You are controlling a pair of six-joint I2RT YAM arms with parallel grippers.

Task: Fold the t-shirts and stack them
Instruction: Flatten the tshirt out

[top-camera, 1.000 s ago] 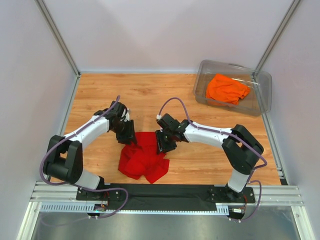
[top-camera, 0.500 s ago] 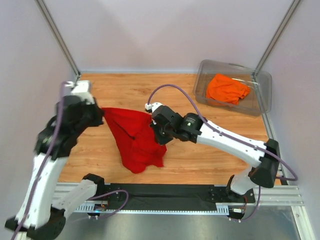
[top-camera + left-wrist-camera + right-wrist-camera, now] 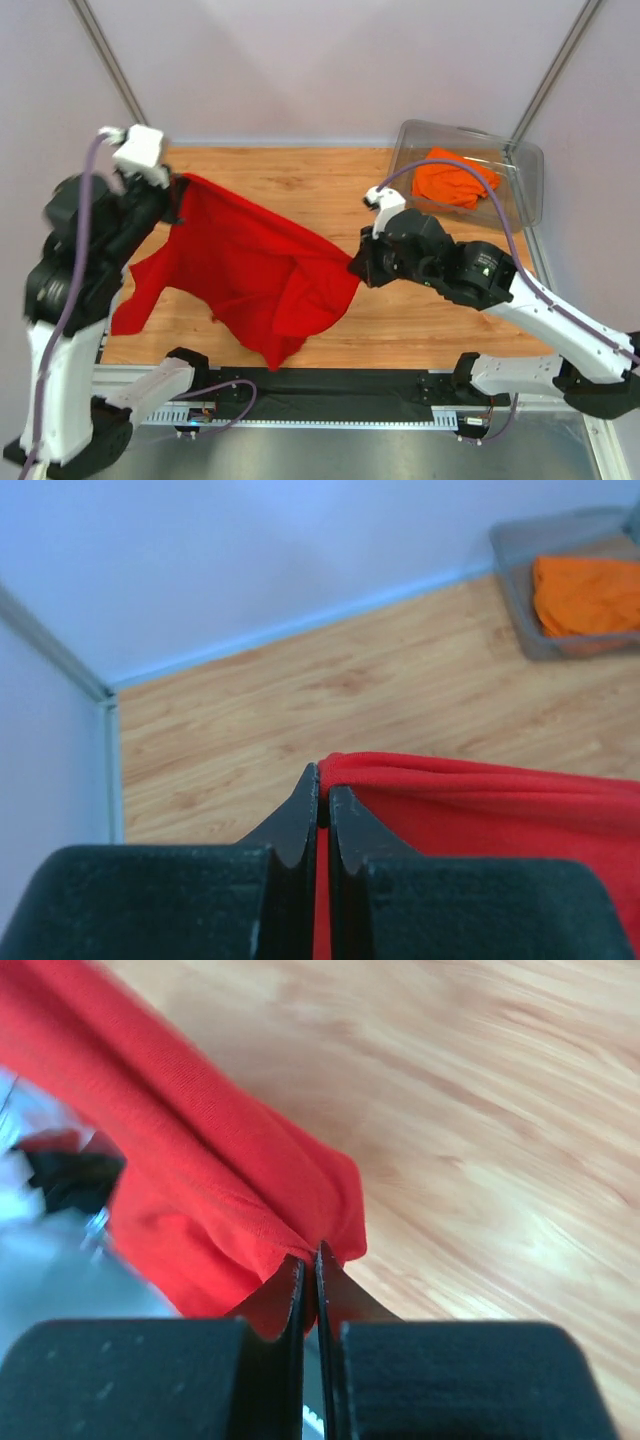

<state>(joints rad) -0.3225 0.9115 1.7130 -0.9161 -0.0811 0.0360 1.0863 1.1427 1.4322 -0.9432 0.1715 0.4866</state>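
Observation:
The red t-shirt [image 3: 250,275] hangs stretched in the air between my two grippers, above the left and middle of the table. My left gripper [image 3: 178,190] is raised high at the left and shut on the shirt's edge [image 3: 440,780]. My right gripper [image 3: 355,268] is shut on the opposite edge [image 3: 230,1190], at mid-table. The shirt sags between them, with loose cloth hanging toward the near edge. The orange t-shirt [image 3: 455,177] lies crumpled in the clear plastic bin [image 3: 520,200] at the back right; it also shows in the left wrist view [image 3: 585,595].
The wooden table [image 3: 300,180] is walled by white panels at the back and sides. A black and metal rail [image 3: 340,385] with the arm bases runs along the near edge.
Both arms have lifted and pulled apart, raising the red t-shirt off the table and spreading it out in the air. The left gripper rose to the back left; the right moved right.

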